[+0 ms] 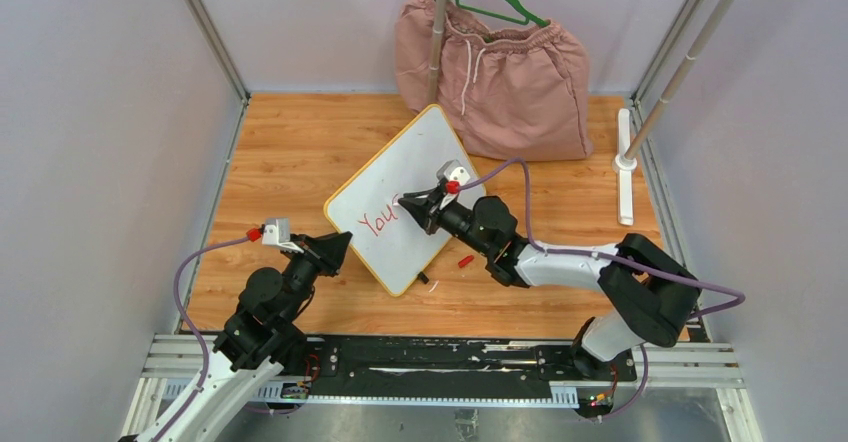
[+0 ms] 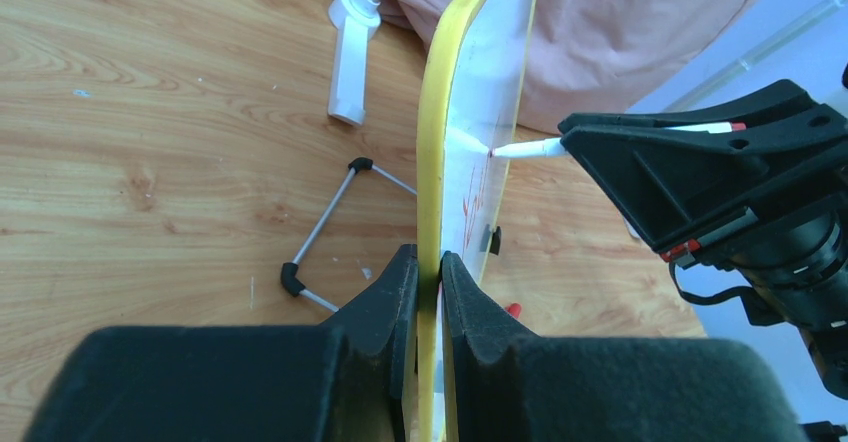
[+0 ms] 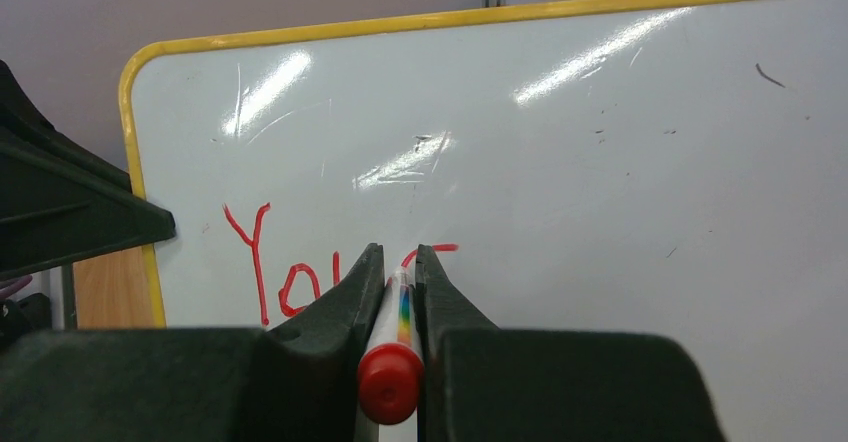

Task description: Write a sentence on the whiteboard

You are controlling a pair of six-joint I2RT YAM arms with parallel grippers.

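Observation:
The whiteboard (image 1: 425,147) stands tilted mid-table, its yellow rim (image 2: 432,152) edge-on in the left wrist view. My left gripper (image 1: 340,249) (image 2: 428,262) is shut on the rim at the board's near-left corner. My right gripper (image 1: 415,205) (image 3: 400,257) is shut on a white marker (image 3: 392,362) with a red end. The marker (image 2: 528,148) touches the board's face with its tip. The sentence (image 3: 285,267) reads "You" in red, with a curved stroke started just right of it. The same sentence (image 1: 380,220) shows from above.
A pink garment (image 1: 500,72) hangs from a green hanger (image 1: 497,0) on a rack behind the board. The rack's white foot (image 1: 625,162) lies at the right. A small red cap (image 1: 465,260) lies by the board's near edge. A wire frame (image 2: 325,224) lies on the wood.

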